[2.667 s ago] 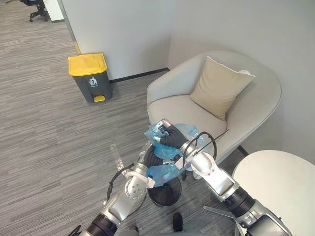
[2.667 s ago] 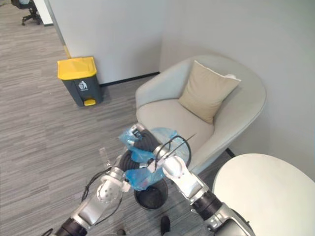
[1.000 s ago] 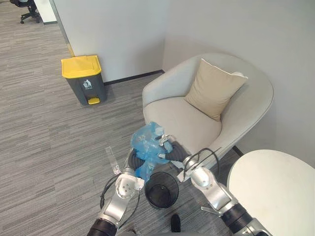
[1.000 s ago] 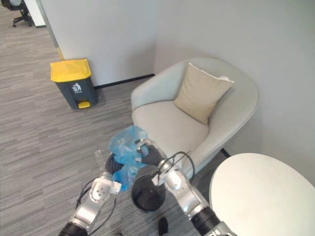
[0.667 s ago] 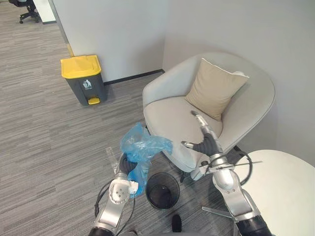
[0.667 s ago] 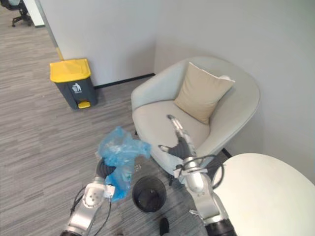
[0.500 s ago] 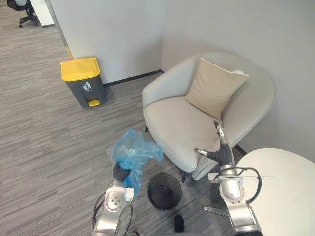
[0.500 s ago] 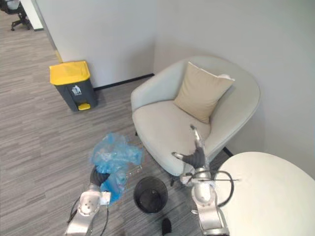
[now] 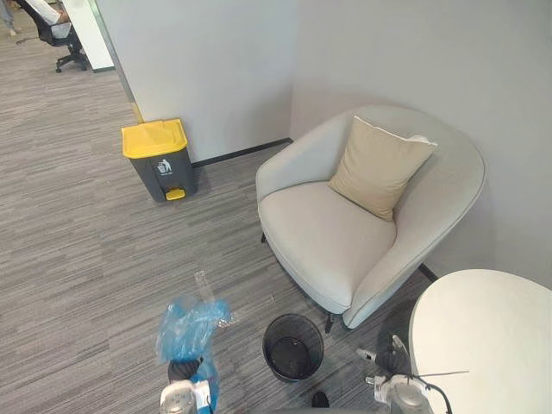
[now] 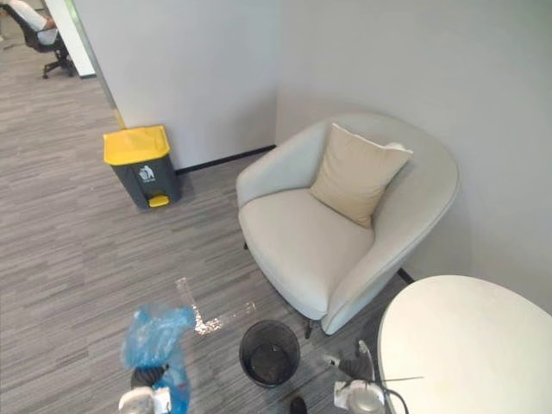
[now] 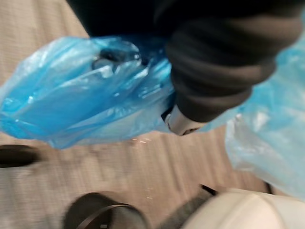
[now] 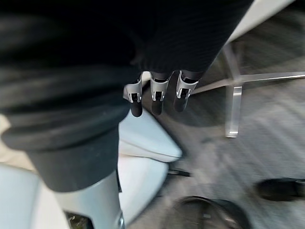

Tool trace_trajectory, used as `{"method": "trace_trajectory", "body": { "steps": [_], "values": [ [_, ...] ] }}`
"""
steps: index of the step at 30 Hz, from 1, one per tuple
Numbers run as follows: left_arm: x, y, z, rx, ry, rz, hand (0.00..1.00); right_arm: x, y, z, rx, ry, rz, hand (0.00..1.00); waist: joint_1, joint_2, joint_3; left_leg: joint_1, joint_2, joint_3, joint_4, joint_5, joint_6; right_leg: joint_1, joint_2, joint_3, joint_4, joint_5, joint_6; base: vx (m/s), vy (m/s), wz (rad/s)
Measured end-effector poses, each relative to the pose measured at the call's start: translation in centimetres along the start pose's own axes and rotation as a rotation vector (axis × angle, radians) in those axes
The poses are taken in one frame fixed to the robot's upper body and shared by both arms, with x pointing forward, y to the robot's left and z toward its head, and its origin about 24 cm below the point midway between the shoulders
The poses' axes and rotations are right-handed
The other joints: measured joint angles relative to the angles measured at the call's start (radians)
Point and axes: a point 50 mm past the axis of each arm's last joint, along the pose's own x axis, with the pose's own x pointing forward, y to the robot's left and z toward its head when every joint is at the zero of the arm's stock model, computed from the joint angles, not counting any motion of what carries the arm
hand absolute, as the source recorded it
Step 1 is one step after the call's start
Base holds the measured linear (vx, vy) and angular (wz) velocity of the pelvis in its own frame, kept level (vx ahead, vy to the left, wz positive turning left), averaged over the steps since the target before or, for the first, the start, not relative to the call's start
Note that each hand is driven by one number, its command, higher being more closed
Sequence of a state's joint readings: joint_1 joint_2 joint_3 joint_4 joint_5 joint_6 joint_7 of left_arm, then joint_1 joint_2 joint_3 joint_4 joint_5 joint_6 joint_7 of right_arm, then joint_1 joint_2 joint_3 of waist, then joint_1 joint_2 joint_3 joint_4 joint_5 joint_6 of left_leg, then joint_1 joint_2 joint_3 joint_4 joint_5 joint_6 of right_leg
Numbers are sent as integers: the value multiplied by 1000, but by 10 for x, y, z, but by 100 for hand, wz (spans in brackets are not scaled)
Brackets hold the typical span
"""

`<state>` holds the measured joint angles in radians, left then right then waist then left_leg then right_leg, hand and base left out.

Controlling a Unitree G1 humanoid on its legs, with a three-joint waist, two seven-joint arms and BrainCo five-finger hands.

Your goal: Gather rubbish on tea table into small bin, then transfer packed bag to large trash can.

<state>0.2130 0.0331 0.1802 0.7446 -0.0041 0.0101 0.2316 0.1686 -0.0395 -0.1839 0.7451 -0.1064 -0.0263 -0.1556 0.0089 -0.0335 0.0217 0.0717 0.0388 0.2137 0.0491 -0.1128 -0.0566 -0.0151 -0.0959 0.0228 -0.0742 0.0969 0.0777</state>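
The blue plastic bag [image 9: 185,329] with rubbish in it hangs above the carpet, to the left of the small black mesh bin [image 9: 293,346]. My left hand [image 9: 183,374] is shut on its gathered neck from below; in the left wrist view the bag [image 11: 81,90] bulges past the hand's dark cover [image 11: 214,62]. My right hand [image 9: 385,358] is low by the round white tea table [image 9: 492,336], open with straight fingers [image 12: 155,98] and nothing in it. The large grey trash can [image 9: 160,161] with a yellow lid stands against the far wall.
A pale armchair [image 9: 345,233] with a beige cushion [image 9: 379,168] fills the corner right of the bin. Open grey carpet [image 9: 78,250] lies between me and the trash can. A person on an office chair [image 9: 53,21] is at the far left.
My right hand has let go of the bag and dropped low beside the table. My left hand has carried the bag left and down, away from the small bin. The camera has shifted.
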Motion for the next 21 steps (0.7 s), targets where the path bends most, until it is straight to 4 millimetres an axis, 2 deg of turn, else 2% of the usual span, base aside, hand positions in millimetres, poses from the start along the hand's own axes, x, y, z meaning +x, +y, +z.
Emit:
{"method": "trace_trajectory", "body": {
  "steps": [8,13,16,17,18,19,20,21],
  "values": [
    [-4,-7,-16,-21,68,-6,100,1,3,-8,24,52,9,0,9,3,3,20,3,49,-9,-1,0,-10,9,44,12,1,2,-14,-4,-18],
    [1,-17,1,-46,25,-26,100,6,9,6,35,12,19,0,25,0,47,-13,12,93,68,-32,9,-63,10,73,74,1,2,-48,7,-25],
    [4,-21,12,-51,-4,-34,100,7,21,17,40,-16,43,0,28,-13,69,-56,25,112,141,-61,16,-101,14,87,115,1,2,-121,0,-19],
    [5,-23,20,-57,-27,-39,100,7,28,21,36,-29,56,0,28,-23,74,-84,36,133,178,-70,25,-132,17,93,142,11,13,-182,-23,-26],
    [5,-26,24,-76,-43,-41,100,8,34,29,47,-46,66,0,40,-18,82,-107,56,149,185,-65,34,-162,25,83,181,6,16,-182,-23,-28],
    [5,-27,26,-80,-48,-44,100,8,35,31,50,-52,69,0,43,-17,88,-108,60,152,185,-61,35,-187,25,58,264,-35,3,-144,-25,-14],
    [5,-29,33,-85,-69,-46,100,8,37,34,56,-61,73,0,45,-14,92,-105,68,151,186,-50,35,-237,9,3,519,-159,-22,-70,-40,15],
    [4,-28,38,-91,-94,-44,100,7,39,35,61,-65,74,0,45,-21,87,-106,68,134,195,-45,32,-240,-17,-12,703,-230,-6,-73,-72,25]
  ]
}}
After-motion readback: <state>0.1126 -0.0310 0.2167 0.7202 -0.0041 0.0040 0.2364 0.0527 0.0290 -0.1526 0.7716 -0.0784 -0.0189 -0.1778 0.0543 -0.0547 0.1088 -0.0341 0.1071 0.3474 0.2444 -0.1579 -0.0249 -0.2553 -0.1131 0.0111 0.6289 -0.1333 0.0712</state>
